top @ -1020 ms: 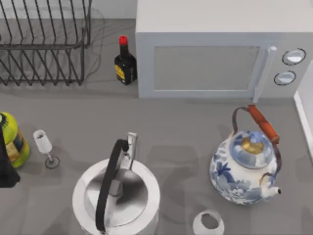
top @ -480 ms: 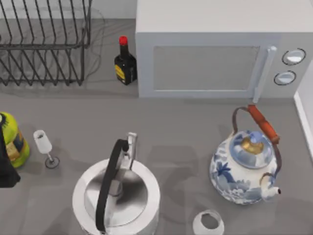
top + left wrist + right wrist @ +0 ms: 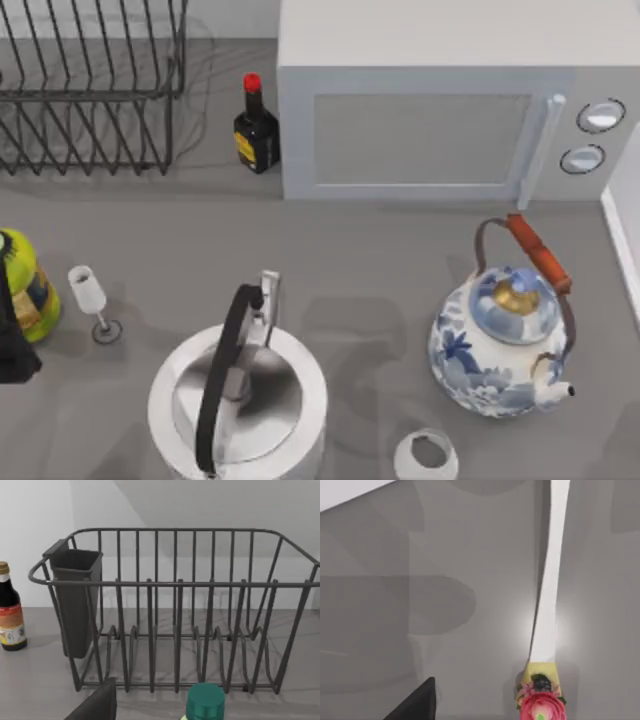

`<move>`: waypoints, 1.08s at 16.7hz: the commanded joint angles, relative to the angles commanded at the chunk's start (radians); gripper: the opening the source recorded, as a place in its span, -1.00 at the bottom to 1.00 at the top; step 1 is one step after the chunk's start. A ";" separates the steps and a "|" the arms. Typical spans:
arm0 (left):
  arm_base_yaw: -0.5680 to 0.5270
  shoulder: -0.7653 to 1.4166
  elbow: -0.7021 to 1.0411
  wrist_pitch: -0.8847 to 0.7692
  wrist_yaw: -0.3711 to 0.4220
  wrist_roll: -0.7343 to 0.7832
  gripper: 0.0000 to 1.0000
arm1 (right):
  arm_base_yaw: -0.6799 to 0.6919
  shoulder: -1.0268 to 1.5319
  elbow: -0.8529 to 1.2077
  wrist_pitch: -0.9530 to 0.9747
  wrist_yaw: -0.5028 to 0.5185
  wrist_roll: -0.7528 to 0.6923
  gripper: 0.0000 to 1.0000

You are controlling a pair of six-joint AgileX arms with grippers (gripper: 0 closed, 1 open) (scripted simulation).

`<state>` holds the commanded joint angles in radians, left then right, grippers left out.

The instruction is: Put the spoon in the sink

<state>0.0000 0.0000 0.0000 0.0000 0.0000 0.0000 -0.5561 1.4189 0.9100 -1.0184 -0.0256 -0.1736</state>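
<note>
A long white strip (image 3: 551, 580) lies across the grey counter in the right wrist view and ends in a small yellow and pink flowered piece (image 3: 540, 705). I cannot tell whether this is the spoon. A dark part of my right gripper (image 3: 415, 702) juts in beside it, touching nothing. My left gripper (image 3: 12, 345) sits at the top view's left edge, next to a yellow-green bottle (image 3: 22, 285) with a green cap (image 3: 205, 700). A white raised edge (image 3: 625, 235) runs along the top view's far right; I cannot tell if it is the sink.
A wire dish rack (image 3: 90, 90) stands at the back left, with a dark sauce bottle (image 3: 256, 128) and a microwave (image 3: 440, 100) beside it. Nearer the front are a small glass (image 3: 92, 300), a steel kettle (image 3: 238, 400), a blue-and-white teapot (image 3: 505, 345) and a white cup (image 3: 427, 455).
</note>
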 joint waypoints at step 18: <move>0.000 0.000 0.000 0.000 0.000 0.000 1.00 | 0.013 0.230 -0.231 0.459 0.000 0.017 1.00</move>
<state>0.0000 0.0000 0.0000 0.0000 0.0000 0.0000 -0.5436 1.6491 0.6786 -0.5595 -0.0251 -0.1563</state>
